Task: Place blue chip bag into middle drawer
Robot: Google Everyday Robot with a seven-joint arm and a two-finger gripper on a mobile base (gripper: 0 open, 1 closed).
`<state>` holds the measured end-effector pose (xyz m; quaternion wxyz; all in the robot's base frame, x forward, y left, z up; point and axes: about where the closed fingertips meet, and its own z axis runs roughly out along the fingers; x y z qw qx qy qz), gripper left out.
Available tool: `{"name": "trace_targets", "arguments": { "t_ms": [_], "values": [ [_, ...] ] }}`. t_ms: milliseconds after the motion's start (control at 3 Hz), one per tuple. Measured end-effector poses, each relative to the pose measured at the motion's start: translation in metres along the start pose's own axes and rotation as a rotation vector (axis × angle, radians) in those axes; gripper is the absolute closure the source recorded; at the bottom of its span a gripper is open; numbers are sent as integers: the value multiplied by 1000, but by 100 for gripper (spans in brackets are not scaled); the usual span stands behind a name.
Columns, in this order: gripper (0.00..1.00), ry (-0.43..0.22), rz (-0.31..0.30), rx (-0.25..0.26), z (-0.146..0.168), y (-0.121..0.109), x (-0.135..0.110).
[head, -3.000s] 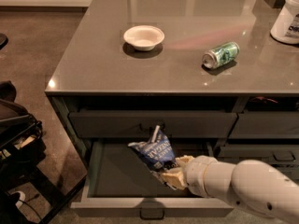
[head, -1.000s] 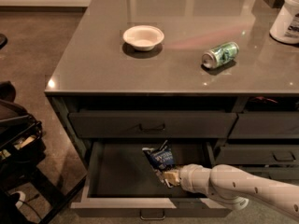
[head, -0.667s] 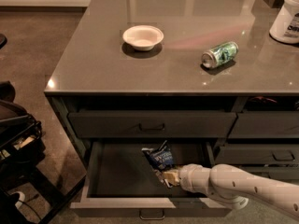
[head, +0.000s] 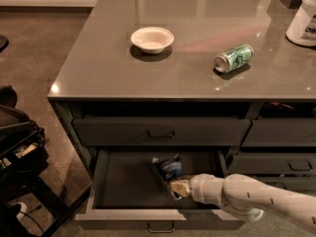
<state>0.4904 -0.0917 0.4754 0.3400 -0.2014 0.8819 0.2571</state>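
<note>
Found the middle drawer [head: 123, 181] pulled out beneath the counter [head: 187, 73], with its dark box interior exposed and its small bar pull visible at the bottom edge of the front. Located the blue chip bag [head: 170, 169] inside that drawer, right of centre, standing roughly upright, crumpled, with pale lettering facing the camera. Recorded the claw [head: 178, 187] inside the drawer as well, low and just in front of the bag, touching the bag's lower end. Traced the white arm [head: 247, 194] from the lower right of the view, over the drawer's right side, to the claw. Found the claw wide open and still opening, with no firm hold on the bag; logged contact only.

Noted the upper drawer [head: 160, 131] shut directly above the open one, and narrower drawers [head: 291, 164] shut to the right. On the counter, logged a white bowl [head: 152, 38] upright toward the left, a green can [head: 233, 58] lying on its side to the bowl's right and well apart from it, and a white container [head: 302, 21] at the far right edge. Observed dark equipment [head: 17, 137] on the floor to the left of the cabinet.
</note>
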Motion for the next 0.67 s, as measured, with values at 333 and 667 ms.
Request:
{"name": "trace_targets", "arguments": {
  "t_ms": [333,667],
  "values": [
    [0,0,0,0,0,0,0],
    [0,0,0,0,0,0,0]
  ]
}}
